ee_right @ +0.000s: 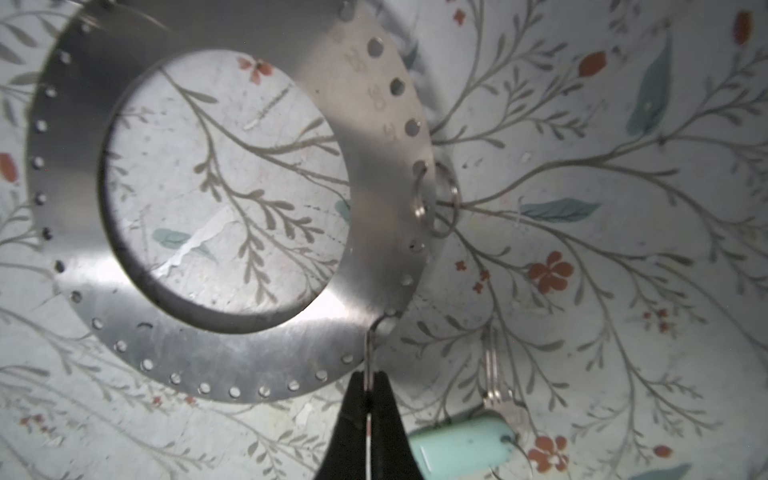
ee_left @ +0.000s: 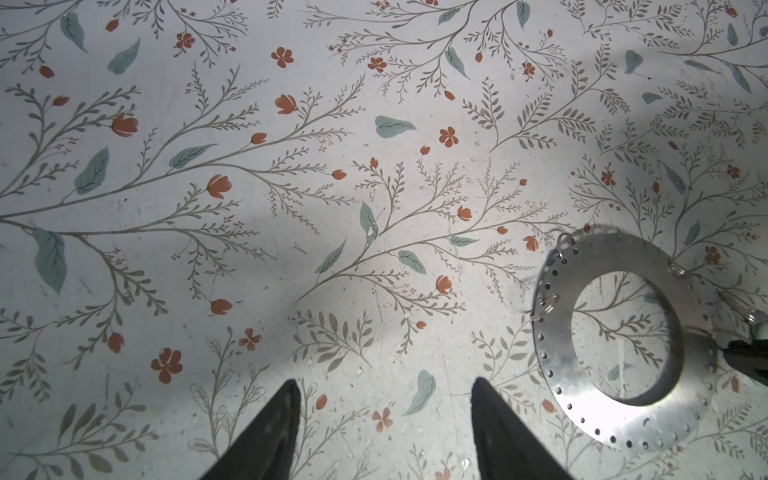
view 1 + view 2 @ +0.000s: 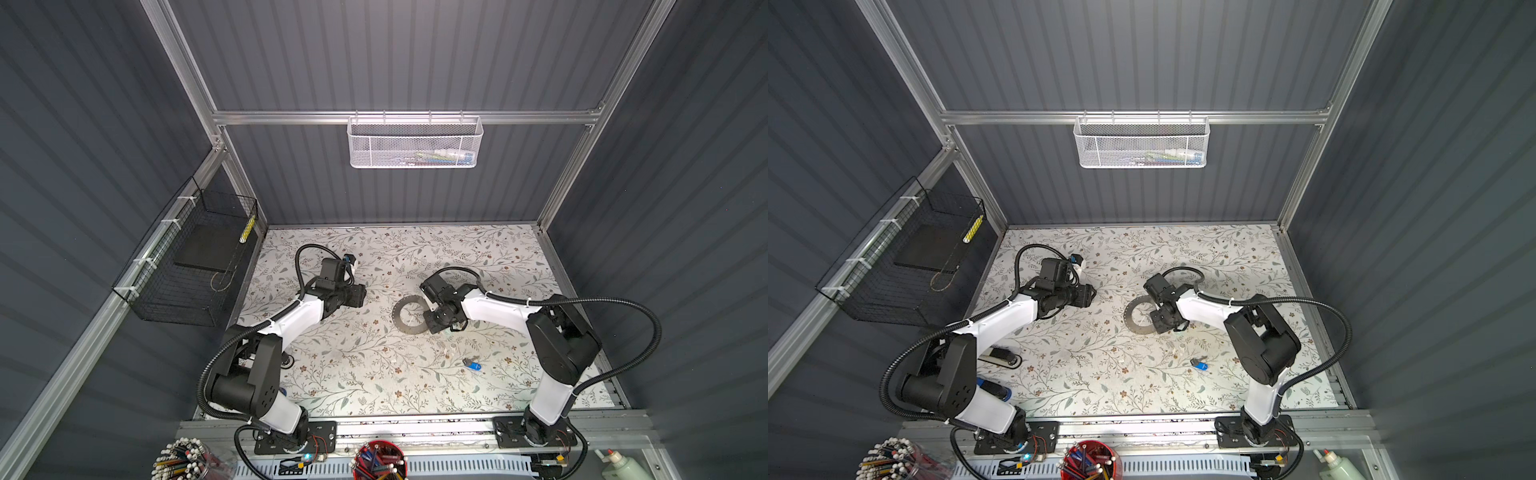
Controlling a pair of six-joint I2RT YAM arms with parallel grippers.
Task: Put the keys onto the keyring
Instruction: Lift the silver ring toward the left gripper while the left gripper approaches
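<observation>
Pencil cups (image 3: 183, 461) line the near rail. On the floral worktop (image 3: 353, 374) the blue-tagged key (image 3: 472, 365) lies alone. Farther in, the right end effector (image 1: 369, 395) is pinched on a thin wire loop (image 1: 370, 345) hooked through a rim hole of the keyring (image 1: 232, 357), with the mint-tagged key (image 1: 461, 446) just beside it. The left end effector (image 2: 385, 386) gapes empty, apart from the keyring. Wire baskets (image 3: 415, 143) hang on ribbed grey walls (image 3: 415, 54).

The table (image 3: 374, 374) has a floral covering. A white mesh basket (image 3: 374, 145) hangs on the far rail (image 3: 270, 117); its contents are too blurred to identify. A black wire basket (image 3: 183, 299) on the left wall holds a flat black slab (image 3: 205, 249) and a yellow stick (image 3: 248, 230). Near edge: pencil jar (image 3: 220, 467) left, red pen cup (image 3: 388, 445) centre, pale bottle (image 3: 619, 463) right.
</observation>
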